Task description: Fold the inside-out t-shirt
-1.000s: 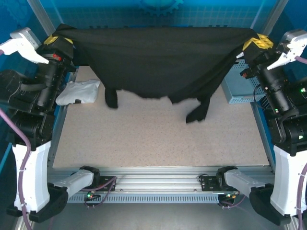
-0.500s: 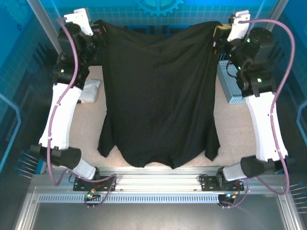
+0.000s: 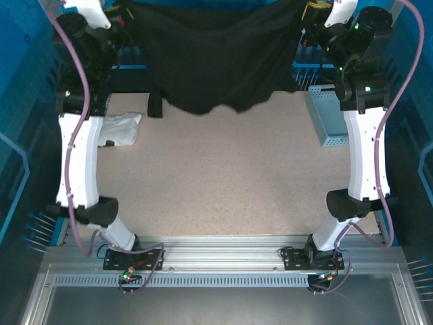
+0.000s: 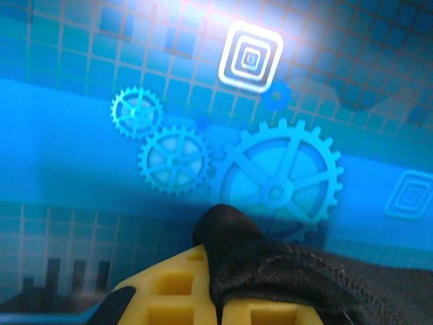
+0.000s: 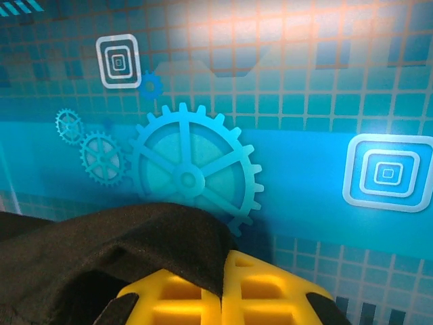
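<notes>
Taut inside-out t-shirt (image 3: 216, 61) spans left-right — loose edge hanging.

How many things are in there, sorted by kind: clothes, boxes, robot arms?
Clothes: 2, a large black soft cloth t-shirt and a small white folded garment.
Boxes: 1, a grey perforated box.
Robot arms: 2, left arm, right arm.
Total: 5.

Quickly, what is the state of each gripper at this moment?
The left gripper is shut on the black t-shirt.
The right gripper is shut on the same t-shirt.
</notes>
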You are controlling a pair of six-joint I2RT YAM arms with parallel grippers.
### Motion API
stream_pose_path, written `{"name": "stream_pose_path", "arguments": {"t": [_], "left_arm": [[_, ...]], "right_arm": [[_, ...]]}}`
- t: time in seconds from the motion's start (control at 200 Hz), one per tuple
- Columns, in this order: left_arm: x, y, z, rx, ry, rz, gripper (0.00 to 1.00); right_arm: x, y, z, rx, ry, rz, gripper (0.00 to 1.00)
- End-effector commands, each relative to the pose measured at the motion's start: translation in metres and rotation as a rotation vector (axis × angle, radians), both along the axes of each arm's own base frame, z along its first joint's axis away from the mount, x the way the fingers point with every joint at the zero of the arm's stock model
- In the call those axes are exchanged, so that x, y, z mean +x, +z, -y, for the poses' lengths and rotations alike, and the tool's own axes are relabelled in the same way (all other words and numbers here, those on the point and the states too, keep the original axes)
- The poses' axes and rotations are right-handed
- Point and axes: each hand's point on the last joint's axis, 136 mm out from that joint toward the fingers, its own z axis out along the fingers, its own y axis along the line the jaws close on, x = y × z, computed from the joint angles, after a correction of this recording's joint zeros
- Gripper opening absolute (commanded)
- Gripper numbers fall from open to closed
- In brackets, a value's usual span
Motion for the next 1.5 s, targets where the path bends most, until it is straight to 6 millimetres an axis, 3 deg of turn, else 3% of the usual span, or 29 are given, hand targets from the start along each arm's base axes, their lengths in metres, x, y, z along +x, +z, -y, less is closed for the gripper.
{"name": "stream_pose_path", "arguments": {"t": [0.0,0.055,0.165,0.29,0.35,0.41,0.505,0.625,0.72,0.79,0.9,1.045,1.156,1.266,1.396,1.496], "left_arm": [[-0.048,-0.006,0.001,-0.056,-0.044,0.029,0.00],[-0.066,-0.037,0.003,-0.102,-0.062,-0.008,0.00],[-0.095,-0.124,0.025,-0.201,-0.143,-0.132,0.00],[-0.123,-0.256,0.045,-0.211,-0.178,-0.396,0.00],[-0.136,-0.325,0.044,-0.205,-0.142,-0.555,0.00],[-0.148,-0.383,0.048,-0.209,-0.146,-0.675,0.00],[-0.163,-0.448,0.060,-0.212,-0.179,-0.828,0.00],[-0.175,-0.497,0.080,-0.150,-0.232,-0.949,0.00],[-0.180,-0.520,0.088,-0.083,-0.241,-1.021,0.04],[-0.181,-0.524,0.088,-0.036,-0.231,-1.036,0.20],[-0.177,-0.506,0.085,0.056,-0.202,-0.962,0.51],[-0.172,-0.476,0.099,0.172,-0.231,-0.817,0.68],[-0.167,-0.464,0.132,0.268,-0.311,-0.738,0.77],[-0.166,-0.459,0.191,0.368,-0.503,-0.673,0.81],[-0.166,-0.477,0.248,0.460,-0.691,-0.718,0.82],[-0.162,-0.502,0.270,0.494,-0.756,-0.768,0.82]], "right_arm": [[-0.023,-0.023,-0.002,-0.009,0.049,-0.096,0.00],[-0.030,-0.053,-0.005,-0.006,0.077,-0.179,0.00],[-0.048,-0.132,-0.006,0.022,0.094,-0.357,0.00],[-0.069,-0.242,0.001,0.061,0.060,-0.578,0.00],[-0.078,-0.296,0.002,0.063,0.050,-0.687,0.00],[-0.086,-0.343,0.000,0.060,0.063,-0.786,0.00],[-0.097,-0.388,-0.012,0.062,0.137,-0.896,0.00],[-0.107,-0.424,-0.017,0.078,0.163,-1.002,0.00],[-0.113,-0.444,-0.016,0.077,0.159,-1.063,0.00],[-0.118,-0.452,-0.018,0.082,0.173,-1.088,0.00],[-0.123,-0.453,-0.024,0.085,0.208,-1.108,0.00],[-0.125,-0.445,-0.025,0.085,0.221,-1.100,0.00],[-0.126,-0.436,-0.026,0.090,0.230,-1.090,0.00],[-0.127,-0.430,-0.026,0.089,0.232,-1.081,0.00],[-0.127,-0.428,-0.025,0.083,0.228,-1.082,0.00],[-0.128,-0.427,-0.024,0.082,0.224,-1.082,0.00]]}}
